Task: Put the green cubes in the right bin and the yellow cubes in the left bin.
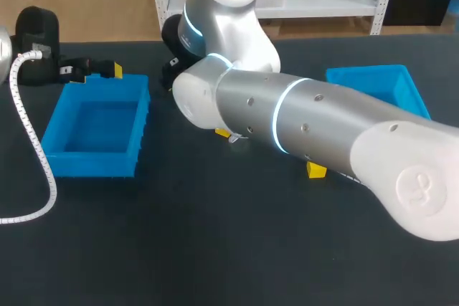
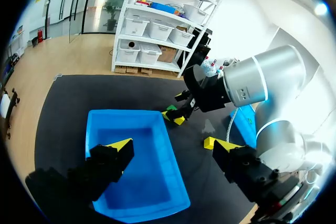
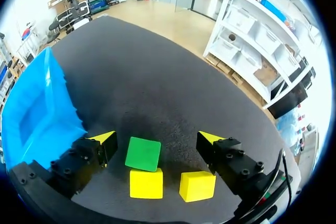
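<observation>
So, right arm (image 1: 323, 123): huge in the head view, comes in from the lower right and runs across to the upper middle, covering a good chunk of the table.
Right gripper (image 3: 156, 140): fingers spread wide, low over the table, pinching nothing.
Green cube (image 3: 143, 153): sits between those spread fingers, neither finger on it as far as I can see.
Yellow cube (image 3: 146, 183): right up against the green one, on the wrist side.
Second yellow cube (image 3: 197, 185): just beside the first, near the other finger.
Stray yellow cube (image 1: 316, 170): peeks out from under the right arm, right of centre in the head view.
Left gripper (image 2: 172, 145): also wide apart and empty, at the upper left of the head view, over the far rim of the left bin.
Left bin (image 1: 93, 165): blue, left side of the head view, no cubes in it.
Right bin (image 1: 380, 80): blue, upper right, partly hidden behind the right arm.
White cable (image 1: 29, 127): coiled, trails down the left edge.
Table (image 1: 215, 249): dark matte top.
</observation>
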Motion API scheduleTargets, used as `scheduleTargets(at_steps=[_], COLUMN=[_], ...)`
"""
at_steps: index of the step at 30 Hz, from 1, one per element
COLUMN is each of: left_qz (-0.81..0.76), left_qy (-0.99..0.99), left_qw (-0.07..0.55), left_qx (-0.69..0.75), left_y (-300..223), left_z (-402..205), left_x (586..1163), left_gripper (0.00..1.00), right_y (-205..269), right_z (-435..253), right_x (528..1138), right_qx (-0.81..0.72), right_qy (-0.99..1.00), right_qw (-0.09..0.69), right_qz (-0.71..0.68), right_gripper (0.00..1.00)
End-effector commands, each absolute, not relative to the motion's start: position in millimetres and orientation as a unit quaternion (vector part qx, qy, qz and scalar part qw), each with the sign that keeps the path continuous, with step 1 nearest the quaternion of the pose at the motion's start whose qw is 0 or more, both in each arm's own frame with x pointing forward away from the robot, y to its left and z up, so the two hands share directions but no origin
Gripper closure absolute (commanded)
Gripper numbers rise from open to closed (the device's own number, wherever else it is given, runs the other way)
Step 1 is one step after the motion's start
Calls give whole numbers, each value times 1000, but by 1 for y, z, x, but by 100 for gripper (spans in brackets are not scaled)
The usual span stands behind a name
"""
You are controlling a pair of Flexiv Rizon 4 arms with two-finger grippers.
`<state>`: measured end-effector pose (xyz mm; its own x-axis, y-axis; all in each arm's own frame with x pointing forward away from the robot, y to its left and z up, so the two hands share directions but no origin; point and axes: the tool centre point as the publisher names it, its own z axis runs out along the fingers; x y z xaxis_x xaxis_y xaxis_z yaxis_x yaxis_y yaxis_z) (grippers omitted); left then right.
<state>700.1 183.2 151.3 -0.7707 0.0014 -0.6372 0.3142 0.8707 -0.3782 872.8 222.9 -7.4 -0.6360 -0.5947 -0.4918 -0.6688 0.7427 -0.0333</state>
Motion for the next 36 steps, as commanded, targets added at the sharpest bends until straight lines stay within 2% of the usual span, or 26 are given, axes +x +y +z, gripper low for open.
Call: scheduleTargets(at_steps=[1,12,14,15,18,19,20,22,30,36], left_qz=[-242,-242,-242,-242,-242,-242,-242,-242,-242,-242], left_qy=[908,908,908,908,908,908,908,908,908,908], left_qw=[329,329,329,329,329,329,329,329,329,329], left_qx=[88,88,88,88,88,88,88,88,88,88], left_y=[184,184,184,184,184,184,184,184,184,184], left_z=[150,150,150,150,150,150,150,150,150,150], left_x=[700,700,700,700,700,700,700,700,700,700], left_gripper=[0,0,0,0,0,0,0,0,0,0], right_y=[226,225,225,225,224,223,223,222,220,217], right_z=[-9,-11,-11,-11,-11,-11,-11,-11,-12,-8], right_x=[882,886,887,886,886,887,887,887,888,890], right_qx=[-347,-339,-339,-340,-340,-340,-340,-340,-339,-340], right_qy=[904,907,907,907,907,907,907,908,908,906], right_qw=[239,237,237,237,236,236,236,236,235,243], right_qz=[75,73,73,73,72,72,71,71,69,69], right_gripper=[0,2,23,25,25,34,51,58,98,100])
